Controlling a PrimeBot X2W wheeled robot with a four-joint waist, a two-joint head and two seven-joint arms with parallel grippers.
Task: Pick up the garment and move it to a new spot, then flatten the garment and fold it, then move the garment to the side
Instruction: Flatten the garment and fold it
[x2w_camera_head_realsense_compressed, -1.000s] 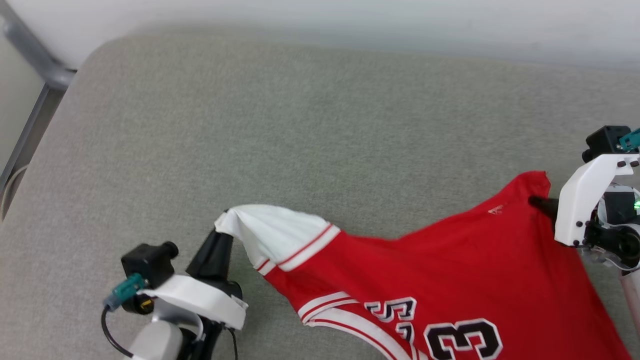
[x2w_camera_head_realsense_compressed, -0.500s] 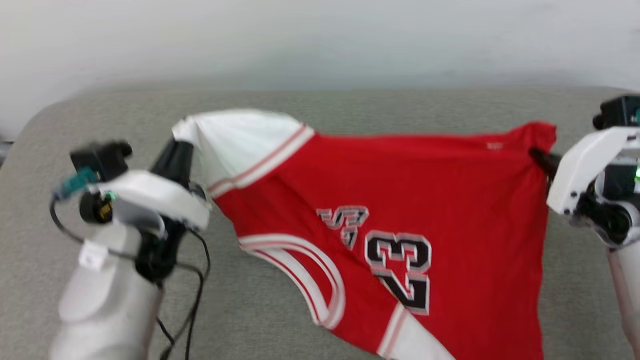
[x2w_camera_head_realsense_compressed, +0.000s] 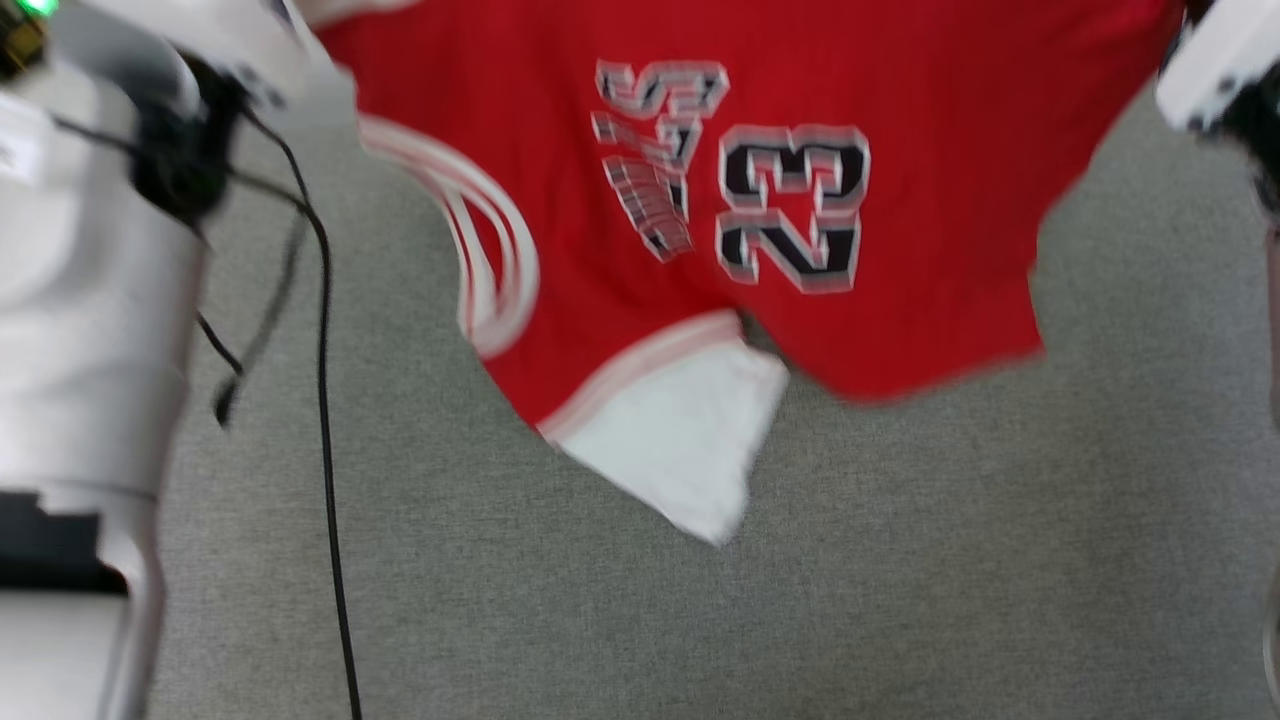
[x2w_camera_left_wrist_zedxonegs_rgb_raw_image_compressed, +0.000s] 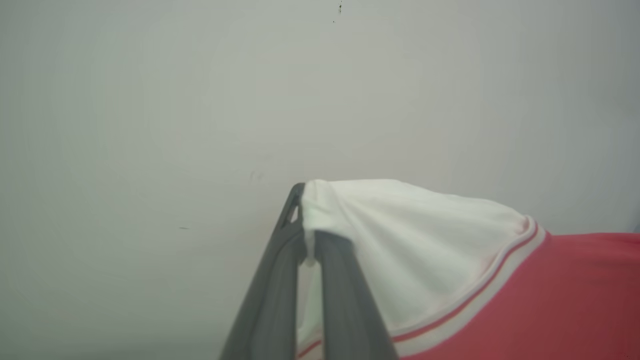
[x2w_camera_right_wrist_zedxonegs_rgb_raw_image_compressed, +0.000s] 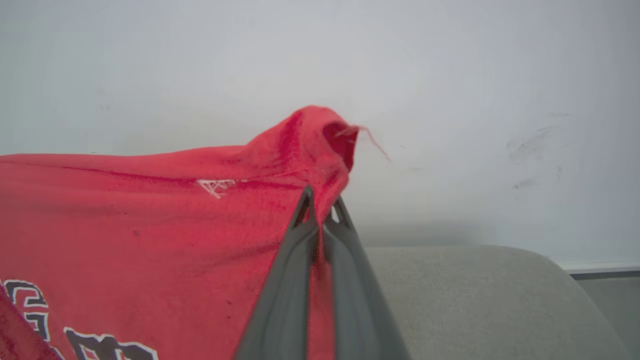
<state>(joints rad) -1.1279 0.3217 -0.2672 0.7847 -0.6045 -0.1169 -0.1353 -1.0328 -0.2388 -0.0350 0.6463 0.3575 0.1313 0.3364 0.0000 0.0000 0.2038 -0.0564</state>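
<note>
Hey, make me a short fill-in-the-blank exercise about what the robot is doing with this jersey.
1. The left gripper is shut on the garment at a sleeve coloured ____.
2. The right gripper is shut on a corner of the garment coloured ____.
3. The black number on the garment reads ____.

Missing words: white; red; 23

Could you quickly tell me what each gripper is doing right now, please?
Left gripper: shut on the white sleeve of the garment.
Right gripper: shut on its red corner.
</note>
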